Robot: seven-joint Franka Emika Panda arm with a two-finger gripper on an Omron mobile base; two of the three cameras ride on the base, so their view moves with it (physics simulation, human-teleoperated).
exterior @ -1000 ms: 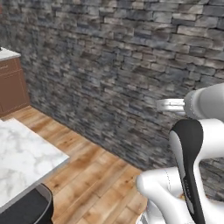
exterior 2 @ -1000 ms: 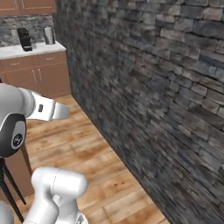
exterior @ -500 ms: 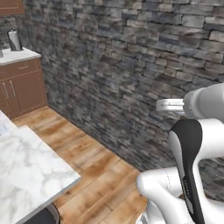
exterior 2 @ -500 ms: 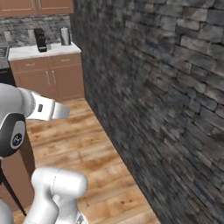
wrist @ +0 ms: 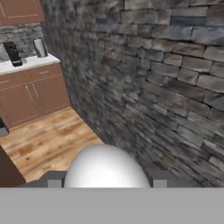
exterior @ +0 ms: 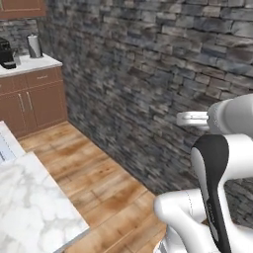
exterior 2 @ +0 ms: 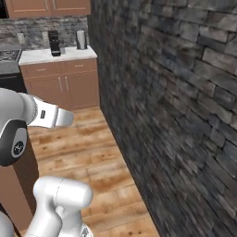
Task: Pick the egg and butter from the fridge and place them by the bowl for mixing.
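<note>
The egg [wrist: 107, 168] is a smooth white ball low in the hand view, and my gripper [wrist: 107, 181] is shut on it. A dark fingertip [wrist: 54, 180] shows on each side of it. The arm's white forearm [exterior: 193, 118] reaches out toward the stone wall in the left base view. In the right base view the forearm [exterior 2: 52, 116] points right over the floor. The butter, the fridge and the bowl are out of view.
A dark stone wall [exterior: 148, 74] runs close on the right. Wooden floor [exterior 2: 88, 152] leads to brown cabinets [exterior 2: 62, 85] with a white counter, a coffee machine [exterior 2: 54, 42] and a metal canister [exterior 2: 81, 39]. A marble island [exterior: 29, 207] lies at lower left.
The whole scene has slid rightward in both base views, so the base has moved. The cabinets and counter have come further into view. The arm holds the same pose.
</note>
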